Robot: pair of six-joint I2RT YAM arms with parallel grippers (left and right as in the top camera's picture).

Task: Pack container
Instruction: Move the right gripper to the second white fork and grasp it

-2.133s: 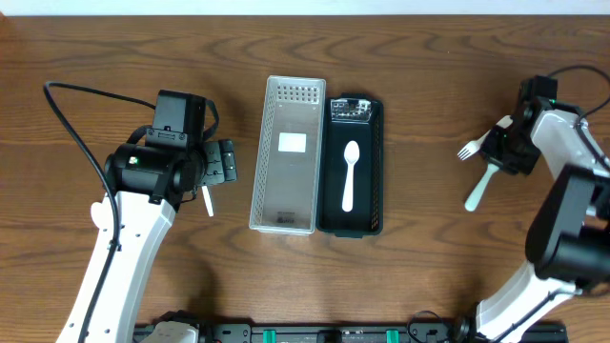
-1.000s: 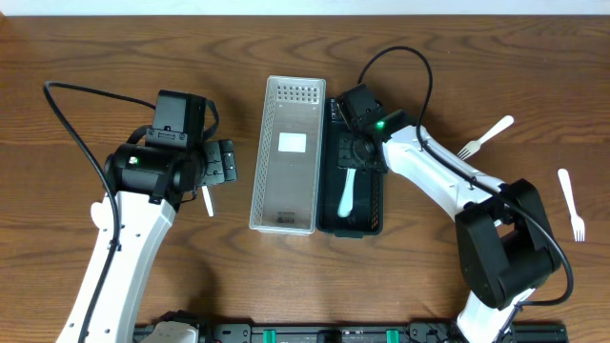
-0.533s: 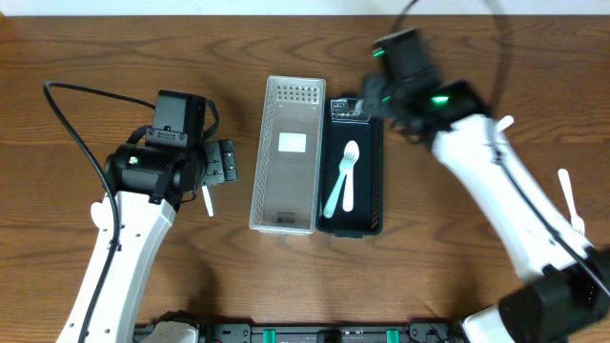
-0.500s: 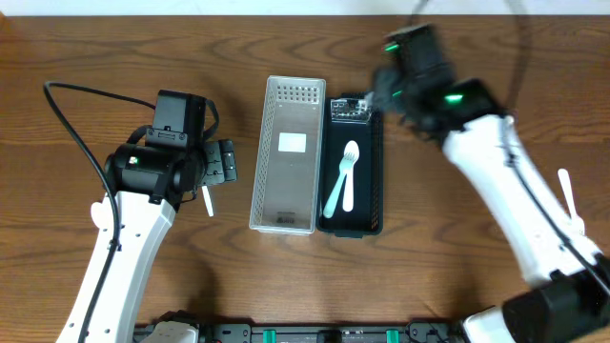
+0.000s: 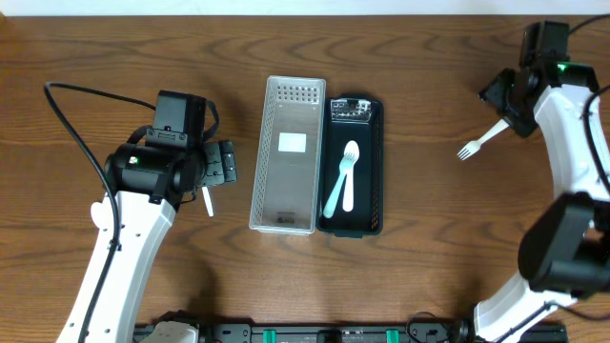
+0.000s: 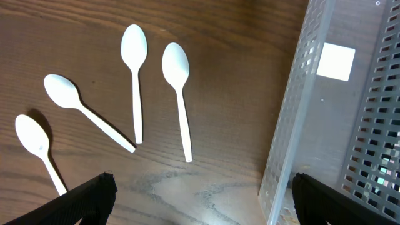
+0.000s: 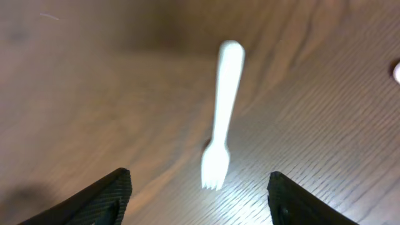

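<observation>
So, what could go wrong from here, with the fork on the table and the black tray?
1. The fork lies flat on the wood under the open right end effector; the fingers may push it away instead of gripping it.
2. The black tray is narrow and already holds a spoon and a second fork lying crossed, so the next piece could end up resting on the rim.
</observation>
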